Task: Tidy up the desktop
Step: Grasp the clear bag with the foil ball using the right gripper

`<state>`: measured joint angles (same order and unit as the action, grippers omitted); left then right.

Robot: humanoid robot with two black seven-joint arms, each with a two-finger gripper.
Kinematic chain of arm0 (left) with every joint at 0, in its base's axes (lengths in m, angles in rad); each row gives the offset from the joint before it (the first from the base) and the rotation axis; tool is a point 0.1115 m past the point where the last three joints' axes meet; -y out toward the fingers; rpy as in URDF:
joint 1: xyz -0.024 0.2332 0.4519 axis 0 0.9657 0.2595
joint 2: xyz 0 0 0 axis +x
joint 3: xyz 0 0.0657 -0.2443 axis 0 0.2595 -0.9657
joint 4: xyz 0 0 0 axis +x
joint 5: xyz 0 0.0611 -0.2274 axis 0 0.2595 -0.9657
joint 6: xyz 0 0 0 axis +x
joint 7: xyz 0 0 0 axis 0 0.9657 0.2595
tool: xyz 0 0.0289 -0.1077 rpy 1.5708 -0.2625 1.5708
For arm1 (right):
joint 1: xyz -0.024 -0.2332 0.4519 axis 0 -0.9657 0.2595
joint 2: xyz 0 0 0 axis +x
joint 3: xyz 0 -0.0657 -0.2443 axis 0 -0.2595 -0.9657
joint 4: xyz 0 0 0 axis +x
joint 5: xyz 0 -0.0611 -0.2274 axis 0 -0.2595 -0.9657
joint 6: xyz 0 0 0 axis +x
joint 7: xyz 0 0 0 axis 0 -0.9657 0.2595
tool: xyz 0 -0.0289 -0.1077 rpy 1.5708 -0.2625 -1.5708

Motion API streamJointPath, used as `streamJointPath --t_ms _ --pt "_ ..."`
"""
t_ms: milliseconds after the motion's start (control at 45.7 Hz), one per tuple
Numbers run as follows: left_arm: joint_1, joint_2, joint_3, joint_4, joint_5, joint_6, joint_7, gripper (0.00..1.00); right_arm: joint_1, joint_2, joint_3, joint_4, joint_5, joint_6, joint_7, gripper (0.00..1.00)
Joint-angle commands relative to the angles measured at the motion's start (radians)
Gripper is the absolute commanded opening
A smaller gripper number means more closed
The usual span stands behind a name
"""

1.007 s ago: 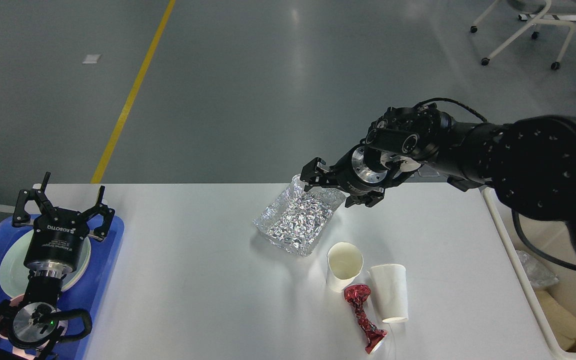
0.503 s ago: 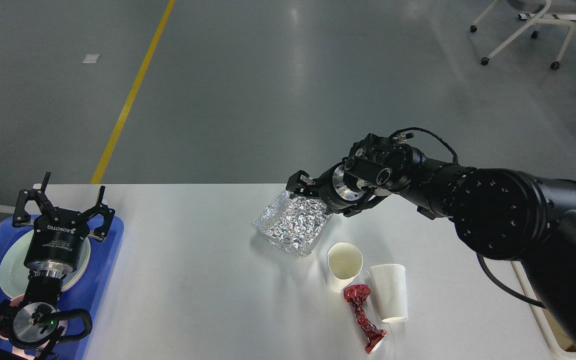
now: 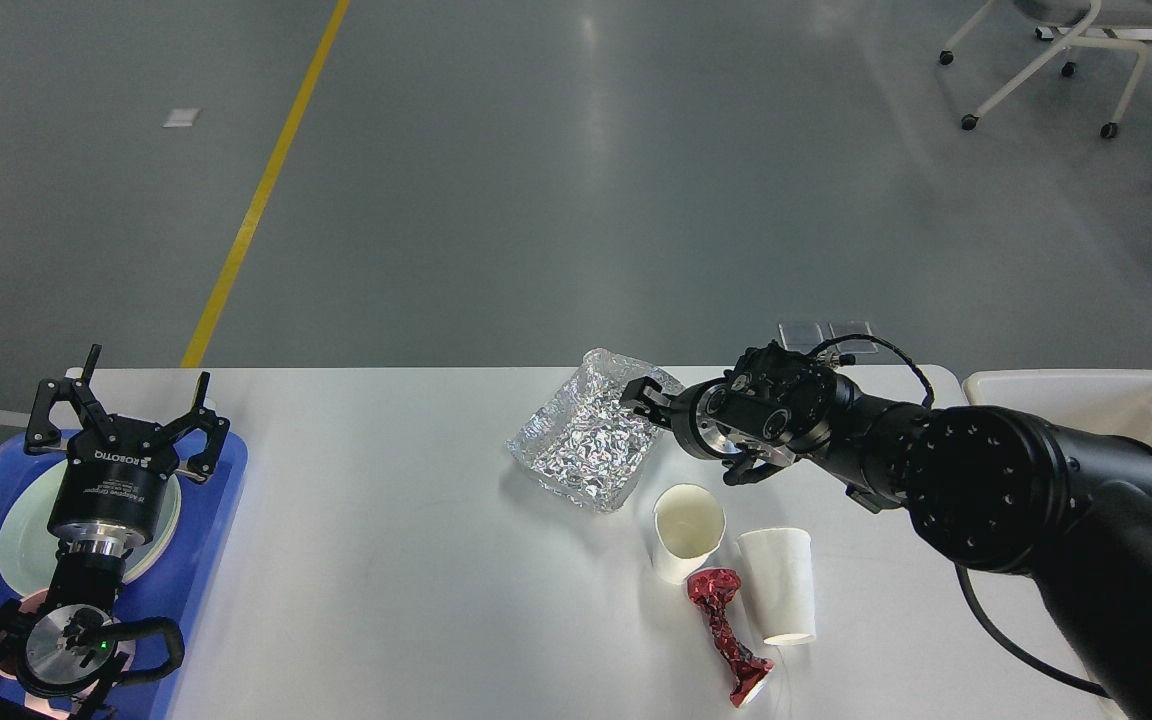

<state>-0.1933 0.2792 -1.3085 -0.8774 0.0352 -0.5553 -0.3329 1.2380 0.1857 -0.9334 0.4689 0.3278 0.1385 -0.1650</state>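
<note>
The desktop [image 3: 416,560] spreads white across the lower half of the head view, still littered on its right side. Over it the right arm has dropped and stretched out low, so its gripper [image 3: 681,440], which a second ago hung above the foil tray [image 3: 588,440], now sits down at the tray's near right edge; one finger [image 3: 641,392] touches or overlaps the rim, but the wrist faces me and I cannot tell whether the jaws are apart or closed on it. That reads to me as a reach for the tray, probably bound for the cream bin [image 3: 1086,395] now uncovered at the right end. The left gripper [image 3: 121,410] has not moved, fingers spread wide and empty over the blue tray [image 3: 226,470] with its plate [image 3: 21,520]. Just beside the foil tray stand a paper cup [image 3: 686,530], a second cup [image 3: 779,585] lying on its side, and a crumpled red wrapper [image 3: 726,635] between them, close enough that a careless drag could knock them.
</note>
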Motion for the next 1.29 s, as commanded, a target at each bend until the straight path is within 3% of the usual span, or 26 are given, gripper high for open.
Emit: streamJointPath --t_ms 0,1270 --pt "0.0 0.0 0.0 0.0 0.0 0.0 0.0 0.96 -0.009 0.0 0.024 0.002 -0.001 -0.017 0.004 0.91" --pt "0.0 0.0 0.0 0.0 0.0 0.0 -0.002 0.96 -0.092 -0.002 0.108 0.033 -0.009 -0.06 0.012 0.89"
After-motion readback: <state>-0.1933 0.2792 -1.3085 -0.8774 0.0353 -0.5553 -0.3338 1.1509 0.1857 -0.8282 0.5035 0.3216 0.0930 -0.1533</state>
